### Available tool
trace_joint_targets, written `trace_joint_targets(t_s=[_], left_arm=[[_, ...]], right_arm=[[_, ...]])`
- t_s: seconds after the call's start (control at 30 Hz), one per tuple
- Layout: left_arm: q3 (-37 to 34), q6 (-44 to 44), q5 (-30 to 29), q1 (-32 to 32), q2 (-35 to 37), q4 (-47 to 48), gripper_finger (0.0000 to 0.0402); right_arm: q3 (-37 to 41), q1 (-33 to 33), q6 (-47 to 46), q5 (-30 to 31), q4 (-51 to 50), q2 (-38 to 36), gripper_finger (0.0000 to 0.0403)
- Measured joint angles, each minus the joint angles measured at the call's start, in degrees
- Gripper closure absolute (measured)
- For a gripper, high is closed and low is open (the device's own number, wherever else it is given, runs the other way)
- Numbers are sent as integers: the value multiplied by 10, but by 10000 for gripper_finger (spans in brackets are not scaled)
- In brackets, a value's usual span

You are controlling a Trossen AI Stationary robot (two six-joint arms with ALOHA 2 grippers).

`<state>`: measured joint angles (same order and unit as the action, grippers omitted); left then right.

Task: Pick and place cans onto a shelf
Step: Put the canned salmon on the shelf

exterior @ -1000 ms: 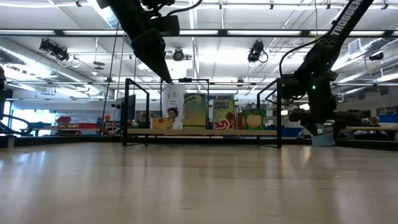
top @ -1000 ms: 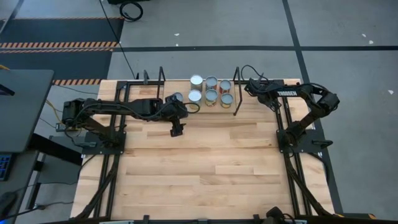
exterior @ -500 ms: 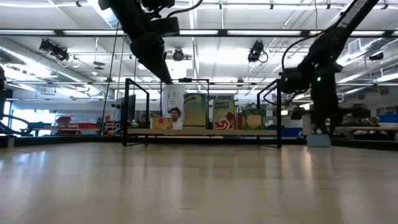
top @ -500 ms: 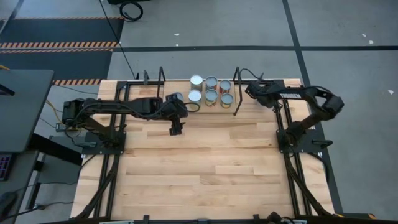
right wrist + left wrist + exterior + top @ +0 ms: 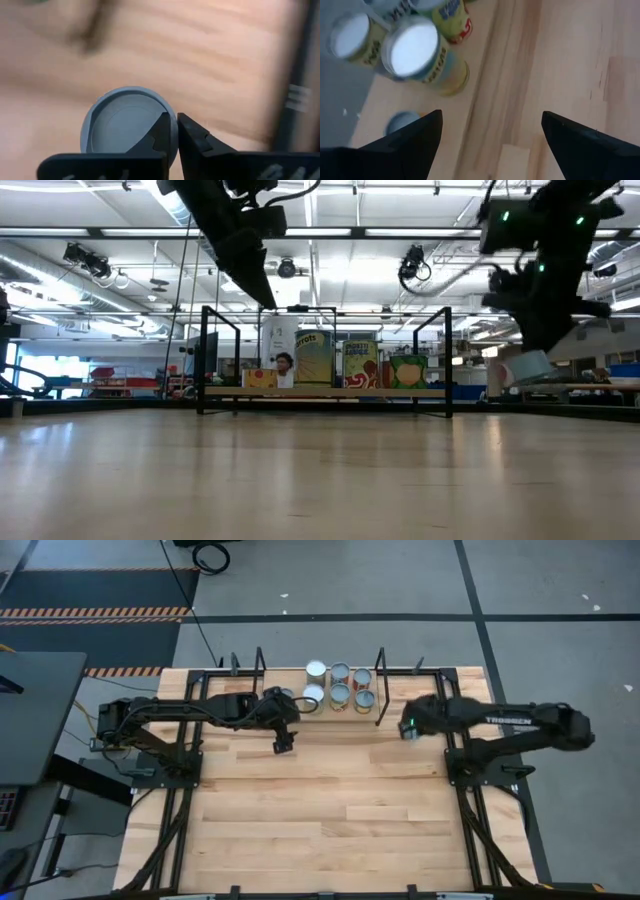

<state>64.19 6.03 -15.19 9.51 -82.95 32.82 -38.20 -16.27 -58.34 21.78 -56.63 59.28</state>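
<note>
While the left arm waits, the right gripper (image 5: 178, 131) is the busy one: its two fingers (image 5: 159, 134) are pinched nearly together on the rim of a can (image 5: 120, 125), whose pale round top fills the lower middle of the right wrist view. From table height, that can hangs tilted under the gripper at the right of the frame, clear of the table (image 5: 340, 810). From overhead, this gripper sits right of centre in the upper half of the picture, just right of the shelf's (image 5: 230, 392) right-hand posts. I can just make out the can itself from up there.

The left gripper (image 5: 283, 745) hovers left of centre in the overhead picture, just below the shelf's front edge, with its fingers spread wide and nothing between them. Its wrist view looks down past them at bare wood and cans on the shelf.

The other cans (image 5: 340, 683) stand upright on the shelf at the top middle of the overhead frame, six of them in two rows of three, close together. One more peeks out at the left end of the lower row, partly hidden by the left arm. In the low view, their labels show in a row along the shelf board, mid-frame.
</note>
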Motion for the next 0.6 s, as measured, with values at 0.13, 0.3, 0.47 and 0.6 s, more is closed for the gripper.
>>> trace_joint_targets(t_s=[0.13,0.3,0.47,0.6], left_arm=[[-1,-57,-2,-19,3,-9,56],[-1,-69,-5,-93,2,-49,56],[-29,-18,-6,-179,-3,-157,56],[-135,-21,31,-213,-4,-374,56]], right_arm=[[0,168,27,20,70,22,385],[0,300,62,80,172,78,375],[-1,325,190,64,286,130,378],[-1,326,307,17,370,174,383]])
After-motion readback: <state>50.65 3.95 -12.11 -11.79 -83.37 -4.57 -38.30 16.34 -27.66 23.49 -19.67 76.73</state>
